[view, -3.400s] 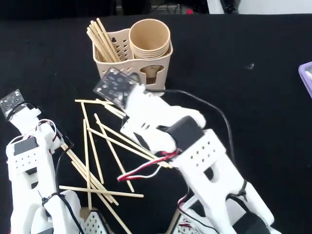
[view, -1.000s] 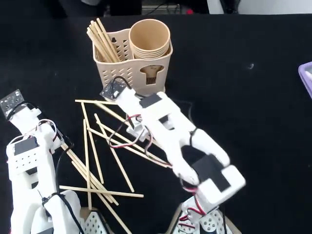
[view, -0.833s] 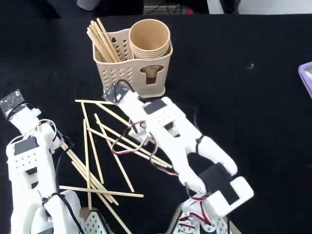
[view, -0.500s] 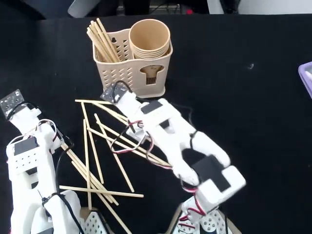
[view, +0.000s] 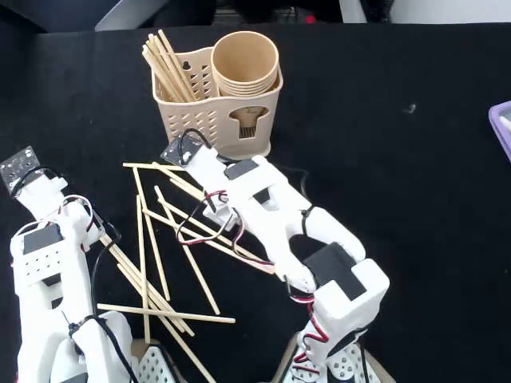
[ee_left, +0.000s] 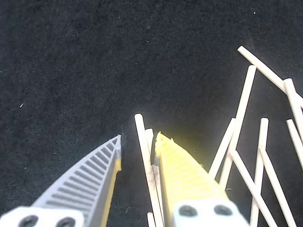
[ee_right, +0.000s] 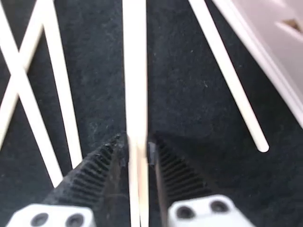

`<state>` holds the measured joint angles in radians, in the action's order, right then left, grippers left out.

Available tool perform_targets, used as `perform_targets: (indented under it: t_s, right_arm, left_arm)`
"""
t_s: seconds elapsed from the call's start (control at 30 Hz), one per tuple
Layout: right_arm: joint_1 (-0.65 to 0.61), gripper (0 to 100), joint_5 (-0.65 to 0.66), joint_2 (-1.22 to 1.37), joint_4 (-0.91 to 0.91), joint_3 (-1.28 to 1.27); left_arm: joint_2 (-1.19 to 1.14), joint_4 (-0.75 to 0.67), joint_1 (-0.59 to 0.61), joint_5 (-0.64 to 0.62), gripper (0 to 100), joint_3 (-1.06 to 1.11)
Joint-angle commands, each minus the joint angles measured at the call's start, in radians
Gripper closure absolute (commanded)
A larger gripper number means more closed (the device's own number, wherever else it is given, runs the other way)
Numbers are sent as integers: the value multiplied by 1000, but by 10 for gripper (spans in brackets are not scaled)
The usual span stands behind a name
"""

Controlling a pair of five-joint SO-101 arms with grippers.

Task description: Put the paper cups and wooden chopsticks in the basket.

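The beige basket [view: 211, 120] stands at the back of the black table with stacked paper cups [view: 244, 60] and several wooden chopsticks [view: 164, 60] in it. More loose chopsticks [view: 152, 247] lie crossed in front of it. My right arm [view: 255, 199] stretches to just in front of the basket. Down at the table, my right gripper [ee_right: 138, 142] is shut on a chopstick [ee_right: 135, 71], with the basket's wall [ee_right: 270, 42] close beside. My left gripper [ee_left: 138, 137] is open low over the table, with chopstick ends [ee_left: 142, 142] lying between its fingers, against the yellow finger [ee_left: 180, 165].
A purple object [view: 503, 120] shows at the table's right edge. The left arm [view: 48, 247] stands at the front left beside the scattered sticks. Bare black cloth lies to the right of the basket.
The right arm has come down from above the sticks until its gripper is at the table in front of the basket. In the last second it only shifted slightly. The left arm has kept still.
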<state>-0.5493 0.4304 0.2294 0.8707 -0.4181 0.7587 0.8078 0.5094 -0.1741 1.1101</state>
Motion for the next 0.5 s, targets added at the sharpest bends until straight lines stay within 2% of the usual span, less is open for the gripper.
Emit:
perform_targets:
  t_s: [0.0, 0.27, 0.47]
  right_arm:
    - [-15, 977, 5, -10, 18, 35]
    - [-17, 981, 5, -4, 51, 58]
    - [-17, 819, 3, 18, 51, 61]
  left_arm:
    - [-2, -15, 15, -3, 877, -21]
    - [-2, -15, 15, -3, 877, -19]
    - [-2, -15, 15, -3, 877, -19]
